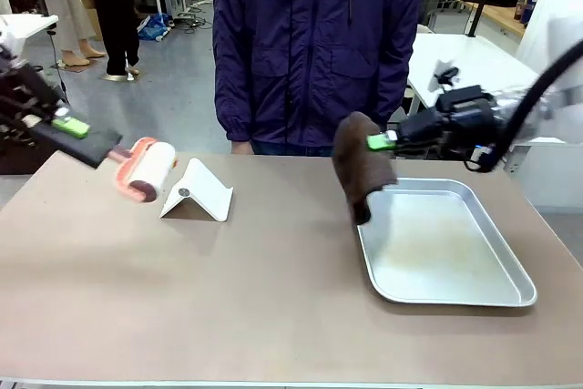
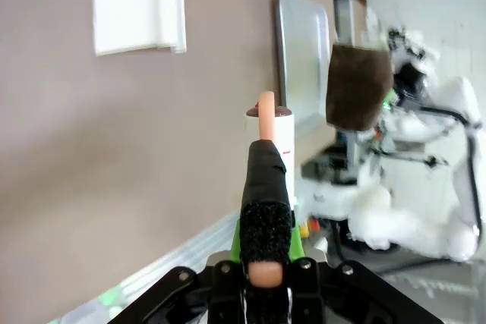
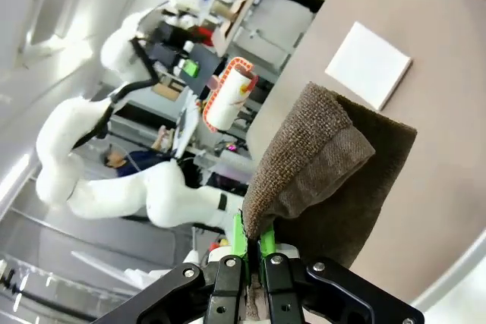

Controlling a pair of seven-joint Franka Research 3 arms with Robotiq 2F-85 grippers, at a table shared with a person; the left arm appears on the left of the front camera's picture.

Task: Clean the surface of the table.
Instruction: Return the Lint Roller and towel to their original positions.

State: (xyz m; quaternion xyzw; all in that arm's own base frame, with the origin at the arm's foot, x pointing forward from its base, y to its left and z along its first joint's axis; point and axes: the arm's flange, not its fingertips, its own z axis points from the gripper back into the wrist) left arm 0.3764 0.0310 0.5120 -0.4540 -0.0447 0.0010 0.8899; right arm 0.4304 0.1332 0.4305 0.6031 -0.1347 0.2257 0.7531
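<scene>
Your left end effector is black with a bright green pad, and your right end effector matches, trailing a thick black cable. The person opposite you wears a dark purple zip jacket with elastic cuffs.

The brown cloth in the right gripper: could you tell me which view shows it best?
The right wrist view: the brown cloth is close up, weave visible, pinched by the right gripper. The front view shows it hanging above the tray's corner; the left wrist view shows it small and blurred.
</scene>
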